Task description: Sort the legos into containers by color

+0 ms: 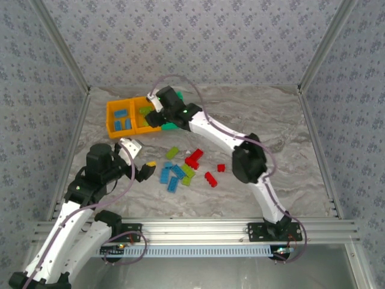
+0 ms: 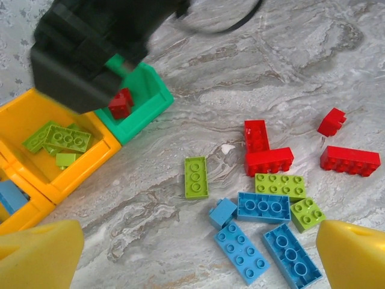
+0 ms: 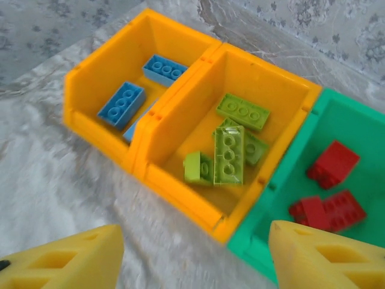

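Marbled table (image 3: 54,180): bins lie beneath right pincer (image 3: 194,238).

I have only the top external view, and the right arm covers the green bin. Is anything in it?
Observer: Yes. In the right wrist view the green bin holds red legos and no other colour.
Operator: Is the right gripper holding a brick?
Observer: No. The right gripper is open, with nothing between its fingers. It hangs over the near wall of the bins.
Operator: Any wrong colours in the bin next to the green one?
Observer: None that I can see. The middle orange bin holds only lime green legos, lying loosely on one another.
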You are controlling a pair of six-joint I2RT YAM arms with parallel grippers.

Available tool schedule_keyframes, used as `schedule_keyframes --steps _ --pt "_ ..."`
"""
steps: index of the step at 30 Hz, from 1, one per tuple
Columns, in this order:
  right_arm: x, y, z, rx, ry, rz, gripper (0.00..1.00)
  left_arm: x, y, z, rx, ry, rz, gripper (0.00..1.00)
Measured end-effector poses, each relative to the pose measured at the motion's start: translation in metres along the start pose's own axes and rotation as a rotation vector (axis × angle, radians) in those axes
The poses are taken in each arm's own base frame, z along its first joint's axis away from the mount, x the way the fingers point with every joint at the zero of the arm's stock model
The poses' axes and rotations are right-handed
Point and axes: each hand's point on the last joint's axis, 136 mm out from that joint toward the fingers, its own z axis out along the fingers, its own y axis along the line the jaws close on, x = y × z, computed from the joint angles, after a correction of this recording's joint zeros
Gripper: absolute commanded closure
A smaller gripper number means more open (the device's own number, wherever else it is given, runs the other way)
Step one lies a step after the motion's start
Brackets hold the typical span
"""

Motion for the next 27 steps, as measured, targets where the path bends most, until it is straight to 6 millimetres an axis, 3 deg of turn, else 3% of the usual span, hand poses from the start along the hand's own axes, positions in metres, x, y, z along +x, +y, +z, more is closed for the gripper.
schedule_keyframes --steps 7,11,15,19,27 --pt "0.012 0.018 -0.130 -0.081 -0.032 -0.053 0.17 0.023 0.008 0.020 -0.021 0.137 -0.093 0.01" --pt "0.050 0.027 -0.184 -0.125 -0.021 -0.041 0.04 0.032 0.016 0.032 -0.093 0.312 -0.197 0.01" --pt "0.101 0.028 -0.210 -0.128 0.015 -0.002 0.00 0.027 0.020 0.043 -0.175 0.359 -0.352 0.05" --pt "0.144 0.023 -0.216 -0.101 0.069 0.048 0.00 0.040 0.005 0.071 -0.200 0.414 -0.527 0.09" --pt "0.151 0.009 -0.219 -0.041 0.071 0.104 0.00 0.106 -0.012 0.129 -0.317 0.637 -0.675 0.23"
